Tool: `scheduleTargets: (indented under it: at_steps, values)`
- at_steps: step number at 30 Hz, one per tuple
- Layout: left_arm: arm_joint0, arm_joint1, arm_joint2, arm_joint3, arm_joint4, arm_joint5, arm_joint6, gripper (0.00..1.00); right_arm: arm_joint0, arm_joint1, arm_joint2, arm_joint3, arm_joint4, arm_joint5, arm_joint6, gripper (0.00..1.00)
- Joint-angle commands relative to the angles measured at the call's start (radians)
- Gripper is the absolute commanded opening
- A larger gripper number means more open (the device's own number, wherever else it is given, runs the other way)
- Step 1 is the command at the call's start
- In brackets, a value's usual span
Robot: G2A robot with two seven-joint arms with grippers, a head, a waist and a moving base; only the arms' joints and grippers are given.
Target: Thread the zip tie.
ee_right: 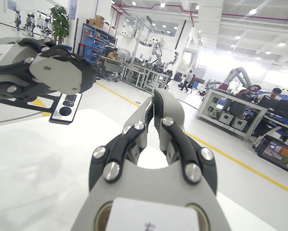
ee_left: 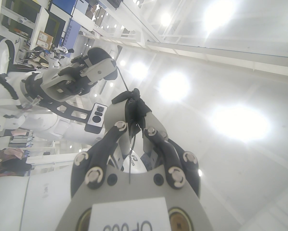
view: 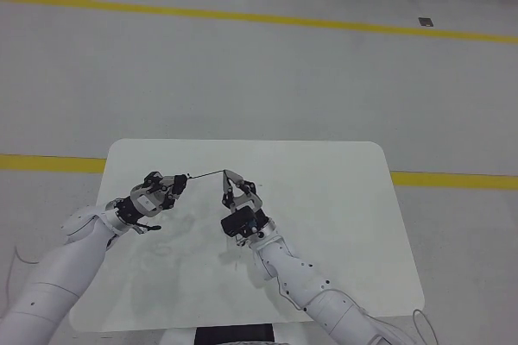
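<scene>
— Where is the zip tie (view: 205, 174)?
— In the air above the white table (view: 345, 216). It is a thin black strand lying roughly level, running from one gripper to the other.
— Which end is the head?
— It is too small to tell.
— And the jaws?
— The left gripper (ee_left: 134, 102) pinches the strand, and the tail trails back toward its wrist. The right gripper (ee_right: 153, 102) is pressed together on the other end, where the strand barely shows.
</scene>
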Motion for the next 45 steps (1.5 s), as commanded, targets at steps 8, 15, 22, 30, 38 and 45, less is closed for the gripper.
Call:
scheduleTargets:
  at_steps: [8, 15, 22, 30, 38, 45]
  values:
    - [0.0, 0.0, 0.0, 0.0, 0.0, 0.0, 0.0, 0.0, 0.003, 0.004, -0.011, 0.001, 0.0, 0.0, 0.004, 0.0]
    - [0.0, 0.0, 0.0, 0.0, 0.0, 0.0, 0.0, 0.0, 0.025, 0.012, -0.06, 0.014, 0.0, 0.0, 0.02, 0.37]
    - [0.0, 0.0, 0.0, 0.0, 0.0, 0.0, 0.0, 0.0, 0.039, 0.018, -0.085, 0.016, 0.0, 0.0, 0.042, 0.41]
    - [0.0, 0.0, 0.0, 0.0, 0.0, 0.0, 0.0, 0.0, 0.055, 0.025, -0.12, 0.013, 0.0, 0.0, 0.034, 0.36]
    - [0.0, 0.0, 0.0, 0.0, 0.0, 0.0, 0.0, 0.0, 0.088, 0.032, -0.182, 0.018, 0.0, -0.004, 0.024, 0.35]
    - [0.0, 0.0, 0.0, 0.0, 0.0, 0.0, 0.0, 0.0, 0.099, 0.037, -0.198, 0.01, 0.0, 0.0, 0.009, 0.32]
